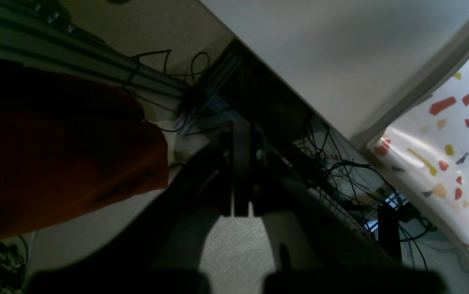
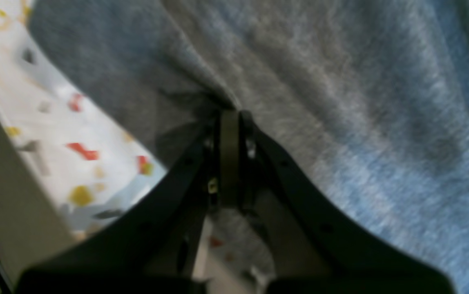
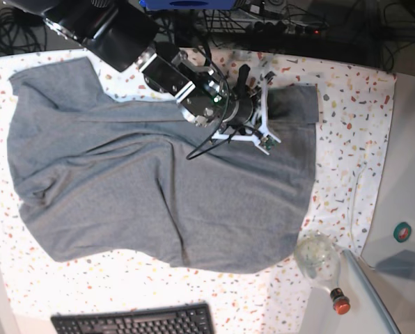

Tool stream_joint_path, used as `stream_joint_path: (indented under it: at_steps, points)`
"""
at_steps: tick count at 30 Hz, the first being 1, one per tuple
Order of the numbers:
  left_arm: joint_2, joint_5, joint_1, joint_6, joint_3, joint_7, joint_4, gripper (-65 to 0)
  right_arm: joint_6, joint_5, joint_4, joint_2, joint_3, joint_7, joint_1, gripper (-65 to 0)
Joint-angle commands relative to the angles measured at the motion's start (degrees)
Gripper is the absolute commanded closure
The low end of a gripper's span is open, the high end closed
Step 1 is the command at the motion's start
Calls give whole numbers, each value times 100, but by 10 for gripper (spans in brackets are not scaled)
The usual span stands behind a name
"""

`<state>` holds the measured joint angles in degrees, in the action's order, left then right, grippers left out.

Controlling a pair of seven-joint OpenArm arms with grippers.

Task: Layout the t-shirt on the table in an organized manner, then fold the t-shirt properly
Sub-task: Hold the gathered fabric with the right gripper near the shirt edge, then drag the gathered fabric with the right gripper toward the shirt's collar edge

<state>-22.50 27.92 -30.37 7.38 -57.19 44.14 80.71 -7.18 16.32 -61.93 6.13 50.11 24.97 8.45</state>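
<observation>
On my base feed the t-shirt [image 3: 145, 188] lies spread and wrinkled over most of the table [image 3: 347, 104]. My right arm reaches in from the upper left, slanting down toward the shirt's right part, and its right gripper [image 2: 231, 118] is pinched shut on a fold of grey cloth. The left gripper [image 1: 242, 163] hangs off the table edge over the floor, closed on nothing.

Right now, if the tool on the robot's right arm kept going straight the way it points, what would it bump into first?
The right tool already has its shut tips pinched into the heather-grey soft knit t-shirt, so that cloth comes first. Right under it should be the white speckled table, though depth is hard to judge.
</observation>
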Motion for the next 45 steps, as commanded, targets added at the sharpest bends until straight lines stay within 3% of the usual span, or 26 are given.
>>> stream_joint_path:
  at_steps: [1,12,21,26,33,36,42,45]
  points:
    - [-154,-1,-44,-30,-61,-102,66,0,-60,69,-255,86,5,-75,-58,0]
    - [-163,-1,8,-30,-44,-102,74,0,-60,61,-1653,-538,5,338,-665,0]
    - [-163,8,70,-30,-26,-102,74,0,-95,61,-1926,-582,31,1411,-682,0]
    - [-163,-1,175,-30,-26,-102,74,0,-95,61,-1926,-591,787,1674,-550,0]
    - [-163,-1,184,-30,-26,-102,92,0,-95,61,-1882,-591,981,1683,-471,0]
    - [-172,-1,184,-30,-26,-102,66,0,-95,61,-2013,-626,981,1683,-489,-128]
    - [-286,-1,184,-30,-61,-120,57,0,-78,69,-2857,-916,937,1613,-462,-131]
    - [-321,-1,184,-30,-79,-120,57,0,-69,69,-2602,-899,708,1217,-357,-125]
